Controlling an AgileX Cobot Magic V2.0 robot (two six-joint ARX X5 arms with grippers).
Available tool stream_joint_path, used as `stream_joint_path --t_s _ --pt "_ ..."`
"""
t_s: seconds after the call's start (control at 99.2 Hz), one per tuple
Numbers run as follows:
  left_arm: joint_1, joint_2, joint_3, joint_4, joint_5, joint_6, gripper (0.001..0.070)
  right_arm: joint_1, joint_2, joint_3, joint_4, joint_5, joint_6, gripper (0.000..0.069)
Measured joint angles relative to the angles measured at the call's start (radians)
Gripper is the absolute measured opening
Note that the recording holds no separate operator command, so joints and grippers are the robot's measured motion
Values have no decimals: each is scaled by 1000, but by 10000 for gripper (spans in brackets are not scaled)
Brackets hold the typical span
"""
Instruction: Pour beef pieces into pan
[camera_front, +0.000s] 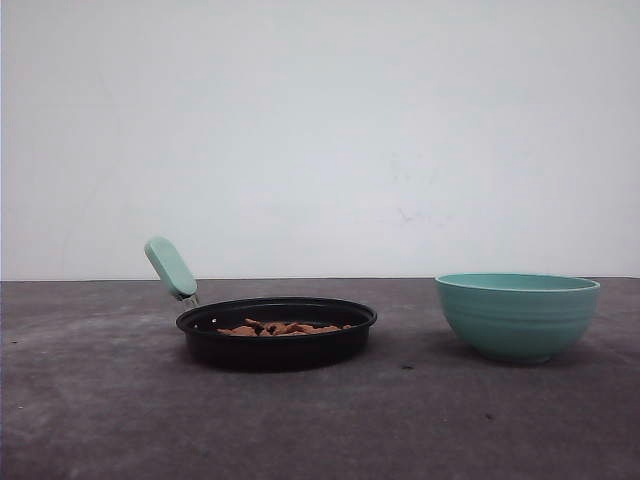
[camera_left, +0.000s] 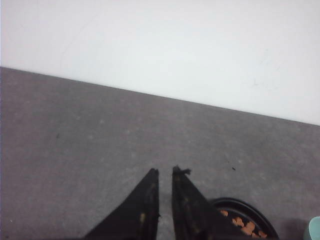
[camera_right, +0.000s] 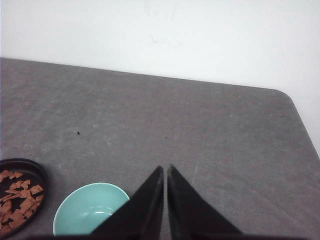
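Observation:
The black pan with its mint-green handle sits left of centre on the grey table. Orange-brown beef pieces lie inside it. In the left wrist view, my left gripper hovers over bare table with its fingers close together and nothing between them; the pan and the beef pieces show beside it. My right gripper is shut and empty above the table, next to the teal bowl, with the pan and beef pieces farther off.
The teal ribbed bowl stands upright to the right of the pan, and its inside looks empty in the right wrist view. A white wall rises behind the table. The table's far right corner is rounded.

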Motion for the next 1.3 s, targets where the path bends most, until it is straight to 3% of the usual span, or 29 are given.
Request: stream_joint_path --t_s 0.494,0.595,0.676,0.746,0.857,0.978,1.079,1.301 --pt "0 -5 0 0 0 3 23 -8 -79 -7 -48 27 0 11" --pt "0 -5 0 0 0 3 23 -45 -175 -87 -51 66 0 11" --pt "0 -5 0 0 0 3 23 -80 -246 -227 50 60 -1 11" --pt "0 -5 0 0 0 3 23 -109 -309 -394 188 21 0 11" --pt "0 -5 0 0 0 3 23 -165 -439 -672 399 -130 24 11" --pt "0 -5 0 0 0 3 23 -223 -538 -858 420 -231 65 11" --pt "0 -5 0 0 0 3 23 -261 -571 -916 409 -288 79 11" --pt "0 -5 -1 2 0 3 23 -290 -578 -921 404 -293 40 11"
